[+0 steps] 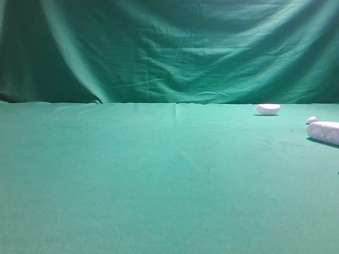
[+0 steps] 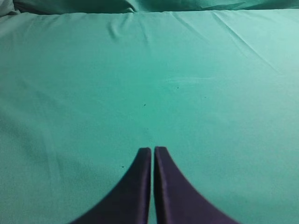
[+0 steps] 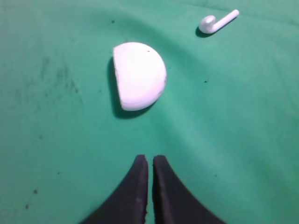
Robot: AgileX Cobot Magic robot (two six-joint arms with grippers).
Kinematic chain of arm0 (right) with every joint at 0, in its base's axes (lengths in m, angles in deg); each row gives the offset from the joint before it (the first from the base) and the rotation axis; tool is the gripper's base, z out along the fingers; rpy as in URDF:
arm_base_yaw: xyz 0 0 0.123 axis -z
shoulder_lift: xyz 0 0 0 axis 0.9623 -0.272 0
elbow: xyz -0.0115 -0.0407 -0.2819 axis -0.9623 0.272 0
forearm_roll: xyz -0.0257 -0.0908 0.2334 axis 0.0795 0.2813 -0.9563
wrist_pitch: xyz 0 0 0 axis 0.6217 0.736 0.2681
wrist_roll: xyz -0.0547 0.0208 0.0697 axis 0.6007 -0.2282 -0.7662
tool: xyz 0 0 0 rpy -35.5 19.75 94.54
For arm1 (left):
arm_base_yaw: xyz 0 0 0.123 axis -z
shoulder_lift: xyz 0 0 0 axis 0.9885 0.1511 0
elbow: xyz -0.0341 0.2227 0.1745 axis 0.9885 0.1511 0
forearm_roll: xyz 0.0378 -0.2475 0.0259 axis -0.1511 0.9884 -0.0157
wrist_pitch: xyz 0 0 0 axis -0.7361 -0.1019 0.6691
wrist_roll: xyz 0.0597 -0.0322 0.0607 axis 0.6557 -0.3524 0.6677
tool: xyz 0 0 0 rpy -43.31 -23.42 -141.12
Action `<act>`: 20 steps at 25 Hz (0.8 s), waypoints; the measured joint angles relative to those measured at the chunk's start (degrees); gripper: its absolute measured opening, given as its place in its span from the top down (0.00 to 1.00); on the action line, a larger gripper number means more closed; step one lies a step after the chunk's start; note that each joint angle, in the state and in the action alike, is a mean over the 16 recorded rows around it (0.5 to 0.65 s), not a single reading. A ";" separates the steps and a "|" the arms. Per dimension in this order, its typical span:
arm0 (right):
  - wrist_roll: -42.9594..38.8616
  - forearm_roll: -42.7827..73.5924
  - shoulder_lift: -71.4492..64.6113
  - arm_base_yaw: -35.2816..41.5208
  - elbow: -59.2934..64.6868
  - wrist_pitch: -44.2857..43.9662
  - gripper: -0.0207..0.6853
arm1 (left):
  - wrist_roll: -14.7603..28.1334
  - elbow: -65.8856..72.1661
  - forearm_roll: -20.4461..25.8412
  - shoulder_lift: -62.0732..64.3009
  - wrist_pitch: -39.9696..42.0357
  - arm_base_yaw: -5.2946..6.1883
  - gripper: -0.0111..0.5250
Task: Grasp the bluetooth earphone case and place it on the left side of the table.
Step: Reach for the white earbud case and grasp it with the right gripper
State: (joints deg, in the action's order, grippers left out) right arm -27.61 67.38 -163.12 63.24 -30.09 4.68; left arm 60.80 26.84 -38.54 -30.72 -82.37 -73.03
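Observation:
The bluetooth earphone case [image 1: 324, 132] is a white pill-shaped case with pale spots. It lies on the green table [image 1: 159, 180] at the far right, partly cut off by the edge of the exterior view. It shows in the right wrist view. My left gripper [image 2: 152, 149] is shut and empty over bare green cloth. My right gripper [image 3: 150, 157] is shut and empty, just short of the case. Neither gripper shows in the exterior view.
A white half-oval piece [image 1: 268, 109] lies at the back right of the table. A tiny white earbud [image 1: 311, 120] lies just beyond the case; it also shows in the right wrist view [image 3: 217, 22]. A wrinkled green curtain [image 1: 169, 47] hangs behind.

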 joint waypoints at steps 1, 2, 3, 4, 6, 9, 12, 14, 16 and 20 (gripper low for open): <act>-1.26 1.24 -1.79 -0.36 -0.91 -0.17 0.96 | 0.00 0.00 0.00 0.00 0.00 0.00 0.98; -2.53 2.45 -3.50 -0.72 -1.82 -0.30 0.94 | 0.00 0.00 0.00 0.00 0.00 0.00 0.98; -3.81 3.64 -5.16 -1.08 -2.74 -0.41 0.93 | 0.00 0.00 0.00 0.00 0.00 0.00 0.98; -5.08 4.80 -6.75 -1.44 -3.66 -0.50 0.90 | 0.00 0.00 0.00 0.00 0.00 0.00 0.98; -7.50 6.91 -9.70 -2.07 -5.48 -0.67 0.82 | 0.00 0.00 0.00 0.00 0.00 0.00 0.98; -9.82 8.86 -13.52 -2.68 -7.96 -0.79 0.67 | 0.00 0.00 0.00 0.00 0.00 0.00 0.98; -10.38 9.15 -16.61 -2.84 -10.06 -0.61 0.51 | 0.00 0.00 0.00 0.00 0.00 0.00 0.98; -10.21 8.78 -18.34 -2.86 -11.24 -0.48 0.40 | 0.00 0.00 0.00 0.00 0.00 0.00 0.98; -9.83 8.20 -19.85 -2.87 -12.26 -0.33 0.31 | 0.00 0.00 0.00 0.00 0.00 0.00 0.98; -8.60 6.88 -22.22 -2.89 -13.73 0.04 0.18 | 0.00 0.00 0.00 0.00 0.00 0.00 0.98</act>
State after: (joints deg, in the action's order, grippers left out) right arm -36.21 74.26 -185.34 60.35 -43.82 4.71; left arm 60.80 26.84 -38.54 -30.72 -82.37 -73.03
